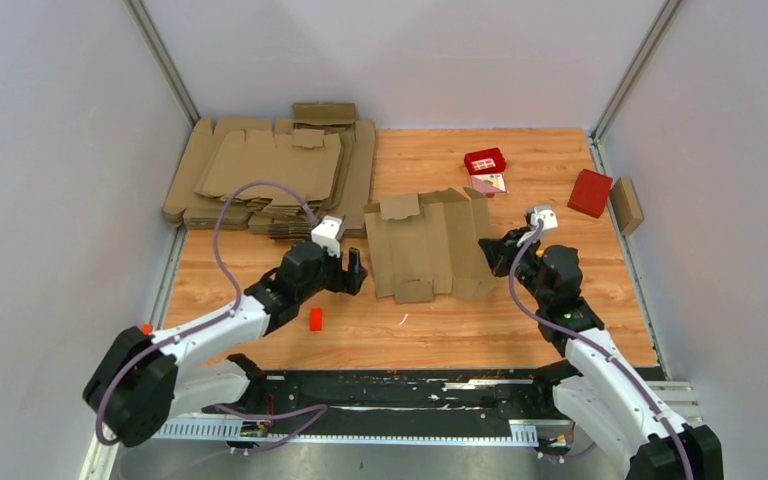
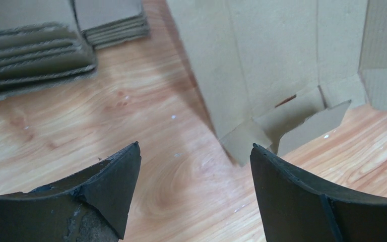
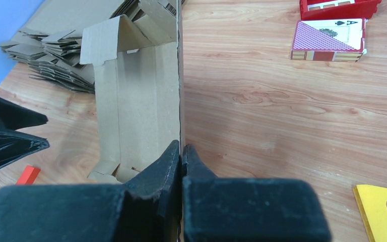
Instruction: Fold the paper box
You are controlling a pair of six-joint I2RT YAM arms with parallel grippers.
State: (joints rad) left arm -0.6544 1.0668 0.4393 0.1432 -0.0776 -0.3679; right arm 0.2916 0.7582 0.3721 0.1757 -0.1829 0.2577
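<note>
Left arm (image 1: 215, 328) and right arm (image 1: 610, 365), bolted to the black base rail (image 1: 400, 398): white link shells between black joints, purple cables (image 1: 218, 250) looping above the rail, white wrist cameras (image 1: 327, 232), black wedge-shaped fingers (image 2: 106, 186) with scuffed edges.

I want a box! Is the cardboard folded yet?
Mostly spread: the paper box lies flat, one side panel raised, pinched by the right fingers.

The white-and-black left arm reaches from its near-left base toward the middle. Its black two-finger left gripper (image 1: 348, 272) points right, jaws spread wide with nothing between them. The right arm rises from the near-right base, leaning far and left. Its right gripper (image 3: 181, 151) is pinched tight on the right edge of the plain brown cardboard paper box (image 3: 141, 96).
</note>
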